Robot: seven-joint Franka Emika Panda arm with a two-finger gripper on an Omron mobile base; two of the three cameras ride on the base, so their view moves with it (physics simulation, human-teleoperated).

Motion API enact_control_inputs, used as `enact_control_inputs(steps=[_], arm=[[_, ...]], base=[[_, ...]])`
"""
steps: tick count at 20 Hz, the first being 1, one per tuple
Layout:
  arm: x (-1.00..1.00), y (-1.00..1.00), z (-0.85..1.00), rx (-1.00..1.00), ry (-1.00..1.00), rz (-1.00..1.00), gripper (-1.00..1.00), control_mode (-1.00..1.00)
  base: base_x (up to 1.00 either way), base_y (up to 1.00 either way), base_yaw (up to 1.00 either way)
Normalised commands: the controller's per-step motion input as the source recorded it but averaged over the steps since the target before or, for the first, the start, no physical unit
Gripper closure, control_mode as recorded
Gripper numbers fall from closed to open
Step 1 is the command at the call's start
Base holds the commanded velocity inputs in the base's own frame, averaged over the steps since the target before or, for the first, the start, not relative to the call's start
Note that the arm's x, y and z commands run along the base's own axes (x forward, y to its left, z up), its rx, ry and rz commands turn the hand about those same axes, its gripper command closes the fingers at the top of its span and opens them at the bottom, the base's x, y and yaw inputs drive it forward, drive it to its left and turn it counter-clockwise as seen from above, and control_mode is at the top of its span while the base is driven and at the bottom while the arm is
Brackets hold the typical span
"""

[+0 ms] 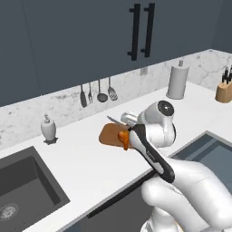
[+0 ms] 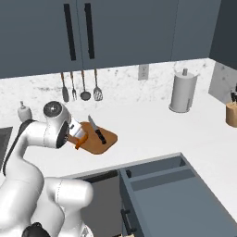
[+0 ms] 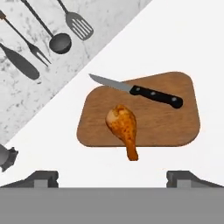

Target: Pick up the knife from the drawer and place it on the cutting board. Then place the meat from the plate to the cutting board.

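Now both items on cutting board (image 3: pixel 144 118): knife (image 3: pixel 140 92) lies across far side, meat (image 3: pixel 122 127) sits near front edge, thin end poking just past it. My gripper (image 3: pixel 112 177) hangs above board, fingers spread wide, nothing between them. I judge second placement finished, task about done. Drawer (image 2: pixel 176 194) open below counter. Next move, as I see it: lift arm clear without brushing meat.
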Motion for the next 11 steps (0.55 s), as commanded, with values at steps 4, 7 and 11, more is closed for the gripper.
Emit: enact_control_inputs(steps=[4,7,11], arm=[[-1.0,-0.26,0.93,0.08,0.25,-0.03,-1.0,-1.0],[-1.0,-0.28,0.72,0.01,0.31,-0.08,-1.0,-1.0],[-1.0,-0.25,0.68,0.0,0.33,-0.11,-1.0,-1.0]], base=[[0.0,0.0,0.0],[0.0,0.0,0.0],[0.0,0.0,0.0]])
